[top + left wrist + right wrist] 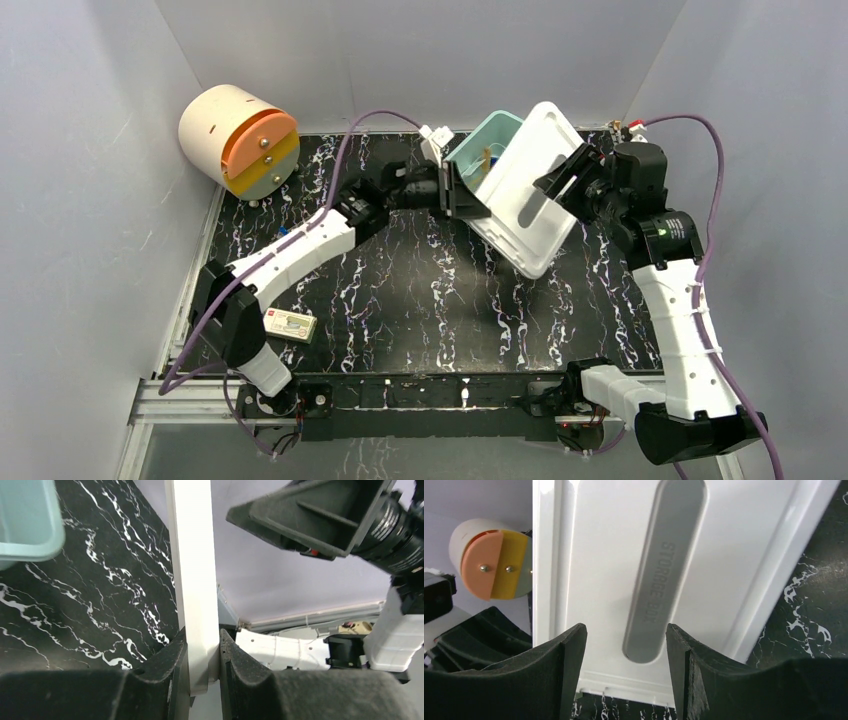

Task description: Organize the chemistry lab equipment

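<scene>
Black marbled table: white packet lying near left base; left gripper pinches white lid edge (teal tub behind, contents hard to make out); right gripper spread wide over lid, holding nothing.

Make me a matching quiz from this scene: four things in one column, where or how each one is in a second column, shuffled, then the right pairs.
Things
1. left gripper
2. right gripper
3. white packet
4. round drum with the orange and yellow face

Place or state
A. lying near the near left corner of the table
B. open, in front of the white lid
C. in the far left corner
D. shut on the edge of the white lid

Pairs: 1-D, 2-B, 3-A, 4-C
</scene>
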You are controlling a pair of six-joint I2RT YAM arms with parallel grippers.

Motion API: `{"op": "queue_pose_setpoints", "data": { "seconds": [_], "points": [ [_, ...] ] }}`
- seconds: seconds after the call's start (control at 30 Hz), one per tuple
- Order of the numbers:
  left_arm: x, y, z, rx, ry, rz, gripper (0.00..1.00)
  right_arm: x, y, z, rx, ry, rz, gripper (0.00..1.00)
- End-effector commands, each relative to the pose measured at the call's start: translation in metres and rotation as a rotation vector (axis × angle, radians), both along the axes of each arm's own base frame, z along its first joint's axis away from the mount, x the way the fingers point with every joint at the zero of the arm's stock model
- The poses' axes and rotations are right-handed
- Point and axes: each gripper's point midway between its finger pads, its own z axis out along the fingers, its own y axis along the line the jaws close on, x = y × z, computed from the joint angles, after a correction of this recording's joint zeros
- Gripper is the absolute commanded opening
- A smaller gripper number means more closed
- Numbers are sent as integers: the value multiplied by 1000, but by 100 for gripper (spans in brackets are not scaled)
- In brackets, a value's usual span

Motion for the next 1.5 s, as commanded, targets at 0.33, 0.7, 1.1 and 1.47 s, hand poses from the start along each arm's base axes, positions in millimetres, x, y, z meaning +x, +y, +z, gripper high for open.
{"op": "queue_pose_setpoints", "data": {
  "seconds": [0.33, 0.7, 1.1, 1.47],
  "points": [
    [64, 98, 80, -182, 13, 200, 0, 19, 44, 58, 84, -142, 250, 73],
    [81, 149, 138, -384, 16, 209, 0, 89, 74, 91, 212, -193, 296, 85],
    [73, 166, 150, -475, 34, 173, 0, 136, 93, 148, 413, -399, 488, 80],
    [80, 164, 145, -493, 84, 173, 0, 119, 108, 134, 537, -357, 629, 47]
  ]
}}
